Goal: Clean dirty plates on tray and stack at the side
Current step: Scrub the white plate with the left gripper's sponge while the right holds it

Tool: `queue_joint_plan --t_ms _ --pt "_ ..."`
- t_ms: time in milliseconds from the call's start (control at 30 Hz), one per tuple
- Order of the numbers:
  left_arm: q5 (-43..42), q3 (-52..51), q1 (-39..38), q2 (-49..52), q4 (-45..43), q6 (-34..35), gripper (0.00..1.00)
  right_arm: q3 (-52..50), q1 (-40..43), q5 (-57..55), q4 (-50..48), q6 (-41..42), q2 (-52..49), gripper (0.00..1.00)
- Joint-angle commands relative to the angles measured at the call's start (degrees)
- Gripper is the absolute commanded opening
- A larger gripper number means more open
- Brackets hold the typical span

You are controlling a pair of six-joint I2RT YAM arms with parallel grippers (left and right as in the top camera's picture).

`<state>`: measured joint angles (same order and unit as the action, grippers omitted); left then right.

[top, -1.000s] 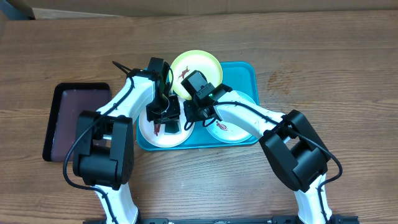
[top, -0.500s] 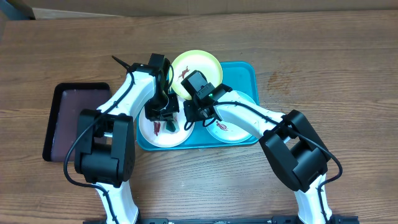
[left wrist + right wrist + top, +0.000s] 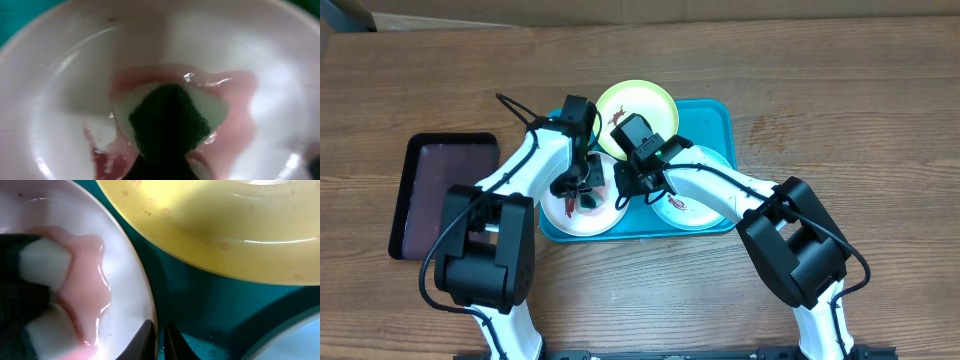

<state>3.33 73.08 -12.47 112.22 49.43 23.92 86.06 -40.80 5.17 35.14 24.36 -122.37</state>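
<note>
The turquoise tray (image 3: 715, 112) holds three plates. The white plate (image 3: 565, 218) is at the front left, the yellow-green plate (image 3: 638, 108) at the back, the light blue plate (image 3: 692, 205) at the right. My left gripper (image 3: 587, 188) is shut on a green-and-white sponge (image 3: 592, 202) pressed onto the white plate (image 3: 65, 100). The sponge (image 3: 167, 120) sits in a pink watery smear. My right gripper (image 3: 159, 335) pinches the white plate's rim (image 3: 145, 295) at its right edge, and also shows in the overhead view (image 3: 623, 185).
A smaller black tray (image 3: 445, 195) lies on the wooden table left of the turquoise tray. The yellow-green plate (image 3: 225, 230) overlaps the tray's back edge close to both wrists. The light blue plate's edge (image 3: 295, 342) is near my right gripper.
My left gripper has shifted the sponge a little across the white plate and its wrist has turned. The right gripper stays on the plate rim.
</note>
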Motion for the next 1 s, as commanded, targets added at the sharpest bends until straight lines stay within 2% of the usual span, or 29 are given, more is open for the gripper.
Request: queue_joint_plan --t_ms 0,67,200,367,467,533,633,733,833,967 --pt "19.1 -4.0 1.4 4.3 3.2 1.0 0.04 -0.3 0.2 -1.1 0.0 0.0 -0.5 0.10" --pt "22.0 -3.2 1.4 4.3 5.3 1.5 0.04 -0.3 0.2 -1.1 0.0 0.0 -0.5 0.09" --pt "27.4 0.1 1.4 4.3 10.7 8.4 0.04 -0.3 0.2 -1.3 0.0 0.0 -0.5 0.09" --pt "26.5 6.1 1.2 4.3 15.5 9.9 0.04 -0.3 0.2 -1.2 0.0 0.0 -0.5 0.09" --pt "20.4 9.5 1.2 4.3 16.1 7.9 0.04 -0.3 0.2 -1.3 0.0 0.0 -0.5 0.09" --pt "13.2 11.2 1.2 4.3 15.1 4.5 0.04 -0.3 0.2 -1.3 0.0 0.0 -0.5 0.09" --pt "-2.4 11.9 1.2 4.3 10.8 -5.0 0.04 -0.3 0.2 -1.2 0.0 0.0 -0.5 0.09" --pt "-13.2 11.8 1.2 4.3 7.1 -8.8 0.04 -0.3 0.2 -1.2 0.0 0.0 -0.5 0.09" --pt "-16.3 11.8 1.1 4.3 5.1 -8.7 0.04 -0.3 0.2 -1.2 0.0 0.0 -0.5 0.09" --pt "-16.3 10.8 0.9 4.4 2.5 -8.5 0.04 -0.3 0.2 -1.2 -0.2 0.0 -0.5 0.09"
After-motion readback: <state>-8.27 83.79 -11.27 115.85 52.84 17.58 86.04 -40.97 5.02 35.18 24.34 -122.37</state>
